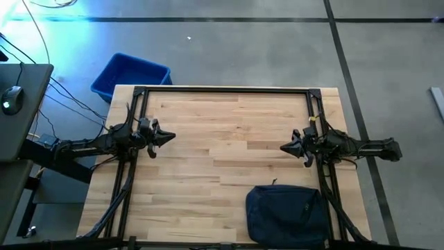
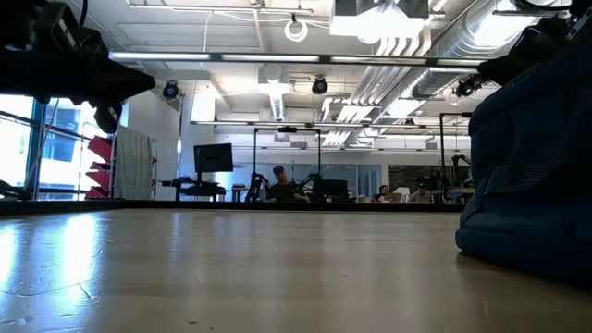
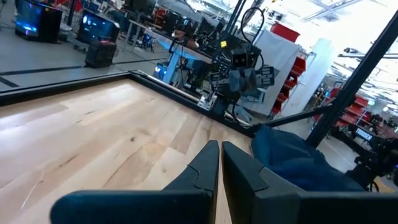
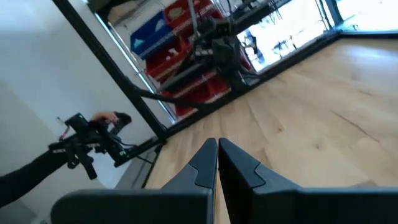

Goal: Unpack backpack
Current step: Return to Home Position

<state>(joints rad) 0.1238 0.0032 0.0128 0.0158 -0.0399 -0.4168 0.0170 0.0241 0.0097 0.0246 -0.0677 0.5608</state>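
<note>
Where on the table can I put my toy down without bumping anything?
The middle of the table is bare, between the left tool and the right tool. So is the patch left of the backpack in the high view. The backpack crowds the bottom right corner.

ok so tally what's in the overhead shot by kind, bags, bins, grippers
backpack: 1
blue bin: 1
grippers: 2, left gripper and right gripper, both shut
total: 4
</note>
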